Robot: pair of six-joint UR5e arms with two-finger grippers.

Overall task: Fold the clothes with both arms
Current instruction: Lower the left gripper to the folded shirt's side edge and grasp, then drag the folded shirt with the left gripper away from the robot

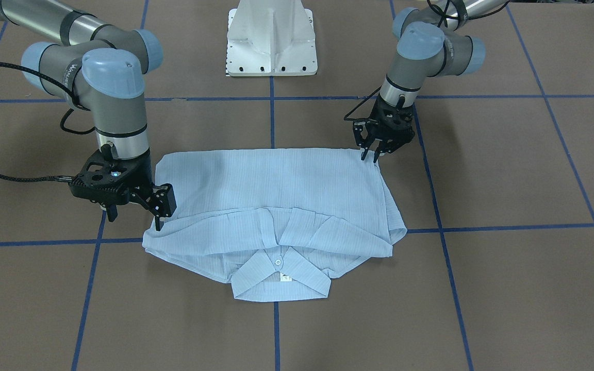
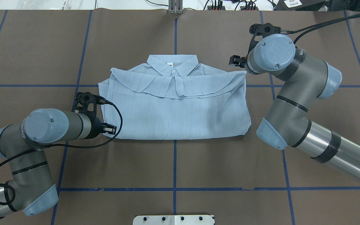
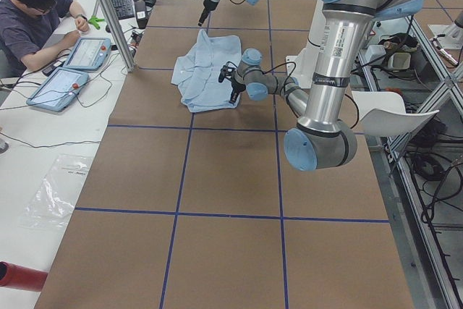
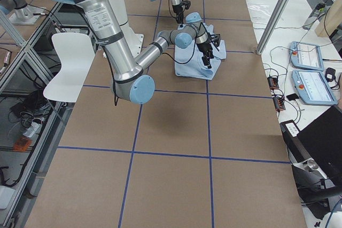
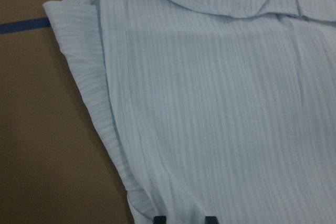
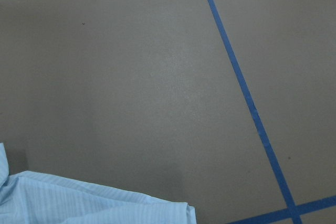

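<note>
The clothes are one light blue striped shirt (image 1: 276,190), folded into a rough rectangle on the brown table. Its collar (image 1: 279,278) points away from the robot's base. My left gripper (image 1: 370,157) hovers at the shirt's base-side corner, half open and closing, and its fingertips (image 5: 160,219) sit over the fabric (image 5: 220,103) without pinching it. My right gripper (image 1: 134,219) stands at the opposite side edge near the shoulder fold, fingers spread open, above the cloth edge without touching it. The right wrist view shows only a shirt corner (image 6: 79,203) and bare table.
The white pedestal base (image 1: 272,41) stands behind the shirt. Blue tape lines (image 2: 174,162) grid the brown tabletop. A person (image 3: 32,19) sits past the far edge beside two tablets (image 3: 61,85). Cables (image 2: 217,4) lie along that edge.
</note>
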